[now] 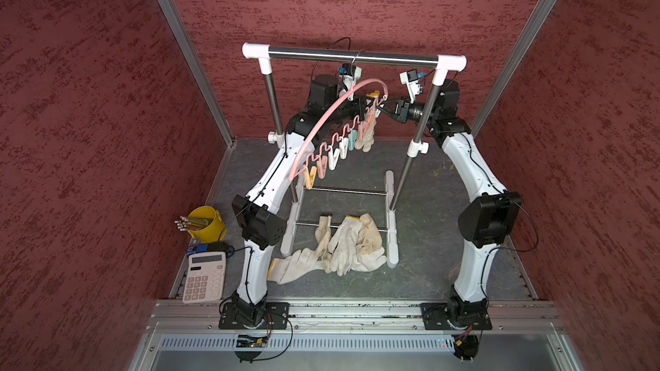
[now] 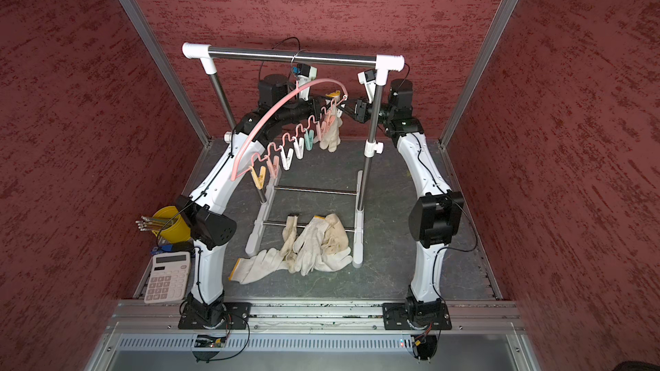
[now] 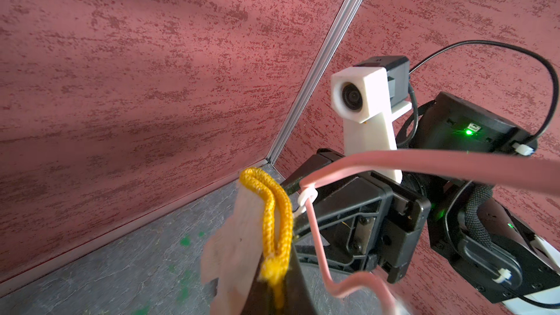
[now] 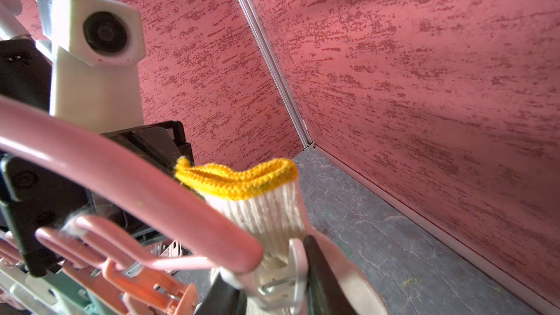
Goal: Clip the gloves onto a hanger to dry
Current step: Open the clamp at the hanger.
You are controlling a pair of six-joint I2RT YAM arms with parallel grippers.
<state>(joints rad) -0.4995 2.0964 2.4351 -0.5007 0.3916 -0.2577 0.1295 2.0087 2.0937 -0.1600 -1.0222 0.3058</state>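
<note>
glove (image 4: 266,213) hangs upright at end of hanger (image 4: 121,171), yellow cuff up

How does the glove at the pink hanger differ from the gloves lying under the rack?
The raised glove hangs upright by the hanger, cuff up, fingers down; the gloves below lie slack on the table. The raised glove is single; the gloves below overlap in a heap. Both are off-white knit with yellow cuffs.

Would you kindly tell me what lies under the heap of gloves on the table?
A thin rail of the steel rack passes under the gloves, showing on either side; anything else beneath them is covered.
</note>
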